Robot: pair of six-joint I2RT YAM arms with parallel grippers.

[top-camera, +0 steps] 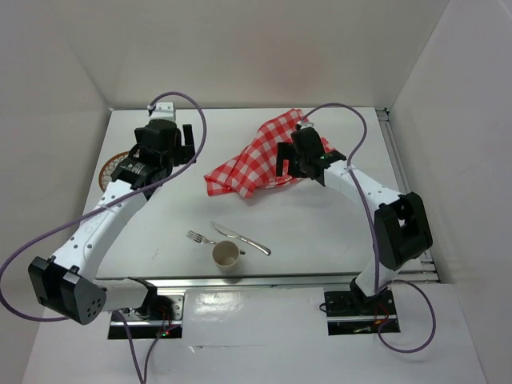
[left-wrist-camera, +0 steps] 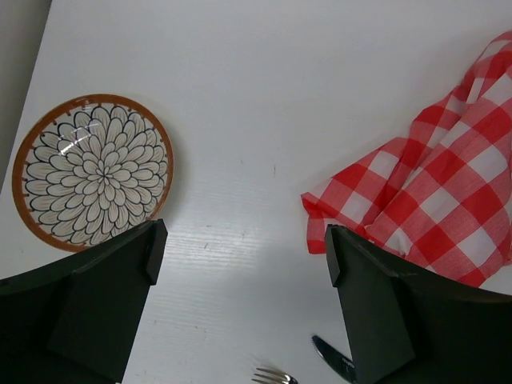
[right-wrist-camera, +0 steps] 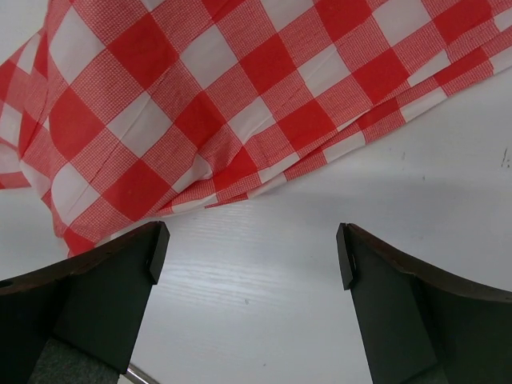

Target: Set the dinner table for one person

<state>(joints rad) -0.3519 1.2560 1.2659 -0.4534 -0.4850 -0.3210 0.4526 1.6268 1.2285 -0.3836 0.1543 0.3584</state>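
The dinner table point(top-camera: 320, 232) is a white top with metal rails. A crumpled red-and-white checked cloth point(top-camera: 260, 156) lies at its back middle. A flower-patterned plate point(top-camera: 114, 170) sits at the left, partly hidden under my left arm. A fork point(top-camera: 198, 238), a knife point(top-camera: 240, 238) and a cream cup point(top-camera: 226, 255) lie near the front. My left gripper point(top-camera: 182, 144) hangs open between the plate point(left-wrist-camera: 92, 170) and the cloth point(left-wrist-camera: 440, 200), holding nothing. My right gripper point(top-camera: 286, 158) is open over bare table point(right-wrist-camera: 264, 320), just in front of the cloth's edge point(right-wrist-camera: 200, 96).
In the left wrist view the fork tines point(left-wrist-camera: 276, 376) and the knife tip point(left-wrist-camera: 332, 360) show at the bottom edge. White walls enclose the table on three sides. A silver rail point(top-camera: 404, 172) runs along the right edge. Purple cables loop over both arms.
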